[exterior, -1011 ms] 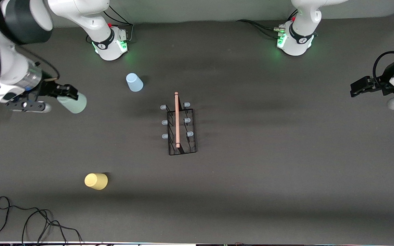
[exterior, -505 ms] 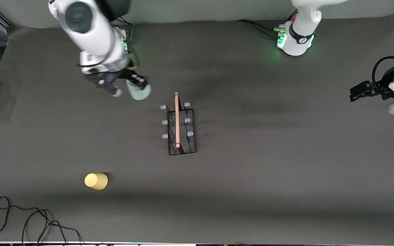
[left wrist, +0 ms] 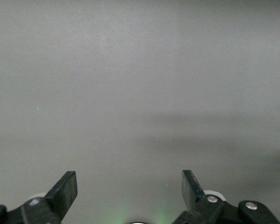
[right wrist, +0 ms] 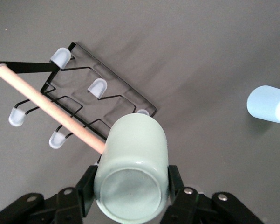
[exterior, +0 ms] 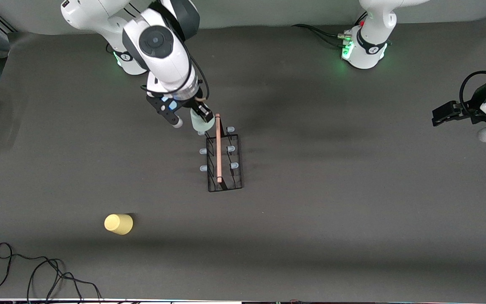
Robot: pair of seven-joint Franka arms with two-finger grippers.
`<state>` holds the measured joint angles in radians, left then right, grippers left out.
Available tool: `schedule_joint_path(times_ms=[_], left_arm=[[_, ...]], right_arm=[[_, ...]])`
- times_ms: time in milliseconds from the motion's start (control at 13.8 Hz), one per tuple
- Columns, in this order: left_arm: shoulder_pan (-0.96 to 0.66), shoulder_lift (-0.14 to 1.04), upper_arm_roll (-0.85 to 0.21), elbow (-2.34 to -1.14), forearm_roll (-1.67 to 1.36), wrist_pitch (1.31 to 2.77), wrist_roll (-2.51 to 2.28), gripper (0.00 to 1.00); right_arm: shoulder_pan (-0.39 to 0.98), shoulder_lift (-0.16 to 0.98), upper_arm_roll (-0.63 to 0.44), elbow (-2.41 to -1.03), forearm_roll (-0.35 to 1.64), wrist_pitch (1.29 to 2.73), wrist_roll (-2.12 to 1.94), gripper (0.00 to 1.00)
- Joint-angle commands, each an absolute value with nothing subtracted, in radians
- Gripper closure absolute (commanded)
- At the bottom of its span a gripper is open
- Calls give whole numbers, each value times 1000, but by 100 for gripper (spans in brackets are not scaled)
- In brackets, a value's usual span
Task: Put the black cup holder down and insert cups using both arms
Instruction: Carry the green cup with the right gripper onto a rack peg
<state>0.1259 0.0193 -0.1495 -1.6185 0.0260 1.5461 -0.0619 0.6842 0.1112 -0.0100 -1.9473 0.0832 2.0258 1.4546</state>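
Right gripper (exterior: 201, 113) over the rack end farthest from the front camera, jaws clenched on pale green cup (right wrist: 133, 167), just above black cup holder (exterior: 225, 164) at mid-desk. Left gripper (exterior: 440, 114) waiting at its own desk end, jaws released. Yellow cup (exterior: 118, 223) upside down, nearer the front camera; light blue cup (right wrist: 269, 104) upside down on the desk.

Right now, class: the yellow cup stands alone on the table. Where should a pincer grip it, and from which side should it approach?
Grip the yellow cup across its side wall, coming down from above. It appears to stand upside down, closed base up, so no rim offers a hold, but the narrow round body suits two fingers. Nothing stands beside it, so any approach looks free.
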Motion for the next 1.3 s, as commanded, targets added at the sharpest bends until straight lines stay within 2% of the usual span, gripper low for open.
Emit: schedule_joint_path(times_ms=[0, 650, 722, 794, 866, 939, 1227], left_arm=[[124, 11, -149, -1629, 34, 1554, -78, 0], [129, 21, -144, -1629, 34, 1557, -80, 0], [129, 21, -144, -1631, 34, 1560, -80, 0], [129, 23, -144, -1631, 34, 1563, -80, 0], [130, 26, -144, -1631, 34, 1565, -80, 0], [130, 29, -143, -1629, 34, 1566, -80, 0], [147, 29, -140, -1629, 34, 1568, -64, 0]], right_arm=[[690, 95, -26, -2006, 83, 2092, 1442, 92], [687, 176, -28, -2146, 84, 2360, 1440, 91], [687, 189, -28, -2148, 86, 2368, 1442, 67], [686, 190, -28, -2145, 89, 2367, 1446, 6], [686, 186, -29, -2135, 89, 2353, 1450, 0], [684, 181, -29, -2105, 89, 2326, 1447, 0], [683, 179, -74, -1843, 86, 1966, 1424, 0]])
